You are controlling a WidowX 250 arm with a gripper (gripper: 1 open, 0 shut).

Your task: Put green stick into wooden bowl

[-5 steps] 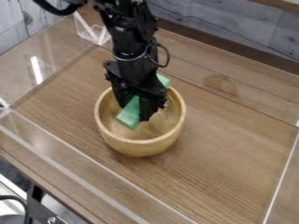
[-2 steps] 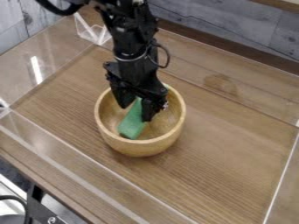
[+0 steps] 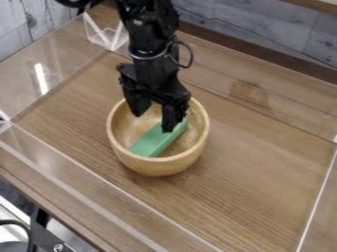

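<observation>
One wooden bowl [image 3: 158,138] sits on the table [image 3: 250,187]; it is round, light tan, with a thick rim and a deep hollow, its grain faintly visible along the outer wall. Inside that hollow lies one green stick [image 3: 161,140], a solid bright green bar with flat faces and squared edges. It rests slanted, its lower end toward the near-left inner wall of the bowl and its upper end leaning up toward the far-right rim.

One black gripper [image 3: 154,110] hangs pointing straight down above the bowl's far side, its two dark fingers [image 3: 175,110] spread apart. The right-hand finger reaches down just beside the upper end of the stick; whether it touches the bar cannot be told. The pincer is released: the jaws stand wide and grasp nothing.

The table under the bowl is brown wood-grain laminate with long streaks running across it and a soft sheen. Clear, glossy plastic walls [image 3: 53,59] ring the table around the bowl, catching pale reflections. Behind the bowl, past the far wall, runs a grey planked surface [image 3: 250,25] with a weathered look.

No brand, label or writing can be read anywhere.
</observation>
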